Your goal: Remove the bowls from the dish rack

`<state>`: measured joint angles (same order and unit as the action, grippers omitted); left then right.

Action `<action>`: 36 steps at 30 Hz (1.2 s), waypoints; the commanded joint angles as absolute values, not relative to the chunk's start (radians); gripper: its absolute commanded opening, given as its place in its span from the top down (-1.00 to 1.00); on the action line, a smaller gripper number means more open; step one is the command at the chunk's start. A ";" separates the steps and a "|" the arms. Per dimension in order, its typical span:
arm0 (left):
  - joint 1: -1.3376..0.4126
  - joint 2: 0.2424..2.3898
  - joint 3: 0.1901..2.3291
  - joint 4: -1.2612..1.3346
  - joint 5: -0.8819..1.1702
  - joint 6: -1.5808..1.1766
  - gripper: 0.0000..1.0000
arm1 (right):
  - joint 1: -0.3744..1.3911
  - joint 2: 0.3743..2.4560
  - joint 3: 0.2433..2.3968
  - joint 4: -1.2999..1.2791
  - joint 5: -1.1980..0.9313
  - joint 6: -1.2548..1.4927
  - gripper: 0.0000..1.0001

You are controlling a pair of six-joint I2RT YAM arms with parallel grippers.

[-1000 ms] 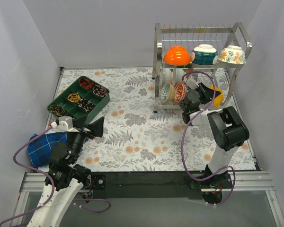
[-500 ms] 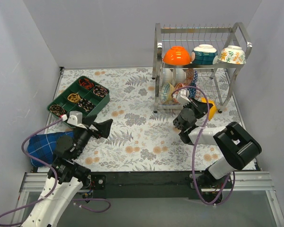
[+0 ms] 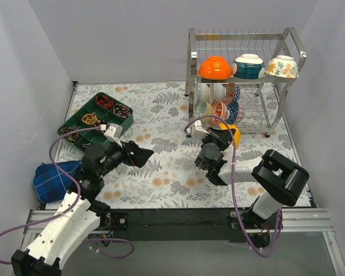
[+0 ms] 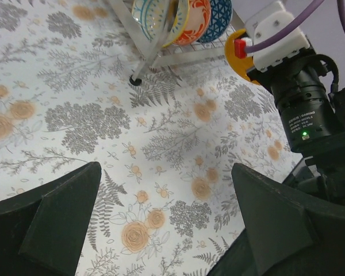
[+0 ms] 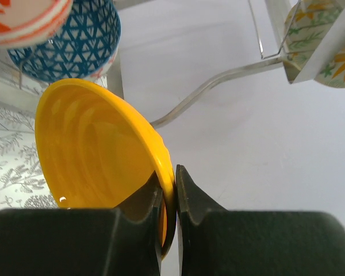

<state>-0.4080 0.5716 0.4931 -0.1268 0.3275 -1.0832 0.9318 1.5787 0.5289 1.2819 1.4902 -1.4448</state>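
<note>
The chrome dish rack (image 3: 191,63) stands at the back right. Its top shelf holds an orange bowl (image 3: 214,68), a teal bowl (image 3: 248,66) and a floral bowl (image 3: 283,66). Several patterned bowls (image 3: 219,107) stand on edge on the lower shelf. My right gripper (image 3: 224,137) is shut on the rim of a yellow bowl (image 3: 234,135), held just in front of the rack above the mat. In the right wrist view the fingers (image 5: 192,201) pinch that bowl's (image 5: 98,161) rim. My left gripper (image 3: 141,155) is open and empty over the mat's middle (image 4: 167,218).
A green compartment tray (image 3: 80,127) with small items sits at the back left. A blue plaid cloth (image 3: 49,179) lies at the front left. The rack's leg (image 4: 142,68) stands on the floral mat. Grey walls close both sides.
My right gripper has pulled the yellow bowl out of the rack's lower shelf, toward the front left. My left arm has swung right toward the mat's middle.
</note>
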 commanded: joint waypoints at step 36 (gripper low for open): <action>-0.414 0.213 0.471 -0.181 -0.035 -1.157 -0.96 | 1.146 2.076 1.394 1.713 1.286 -1.432 0.97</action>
<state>-0.4095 0.2276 0.4847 -0.1509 0.0463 -1.1671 1.1522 2.0888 1.3201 1.2812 1.3888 -1.6081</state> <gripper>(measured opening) 0.982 0.164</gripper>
